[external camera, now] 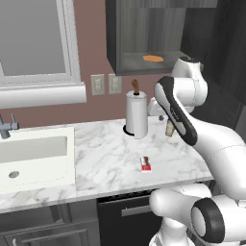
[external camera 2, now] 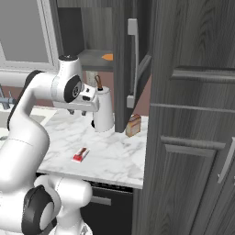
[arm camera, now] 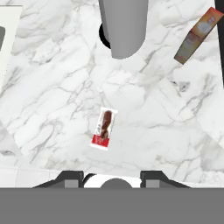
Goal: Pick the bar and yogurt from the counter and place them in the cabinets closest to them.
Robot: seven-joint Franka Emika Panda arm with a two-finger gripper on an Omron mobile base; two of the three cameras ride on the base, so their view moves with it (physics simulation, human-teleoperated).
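We see the tool (arm camera: 112,177) high above the bench (arm camera: 57,87), its two dark fingertips (arm camera: 70,177) rising at the bottom of the hand view; its jaws are open and hold nothing, and nothing touches them. In the right base view the tool (external camera 2: 77,111) hangs under the white wrist, well above the marble.

The bar (arm camera: 103,128) lies flat on the bench directly below the tool, its red end toward the front edge; we find it again as a small red and white packet (external camera: 145,164) near the front edge of the bench, well apart from everything else. Behind it stands a tall white paper-towel roll (external camera: 136,114) on a dark base, and beside that a tan-brown carton (external camera 2: 133,125), upright in the right base view.

The bench is white marble with grey veins. To its left sits a white sink (external camera: 33,161) with a grey tap (external camera: 7,126). Above, one of the cabinets (external camera: 144,33) hangs open, with an orange thing (external camera: 153,58) on its grey shelf. The wall is dusty pink, with two pale switch plates (external camera: 105,84) and a white-framed window (external camera: 36,43). Printing on the bar and carton is too small to read.
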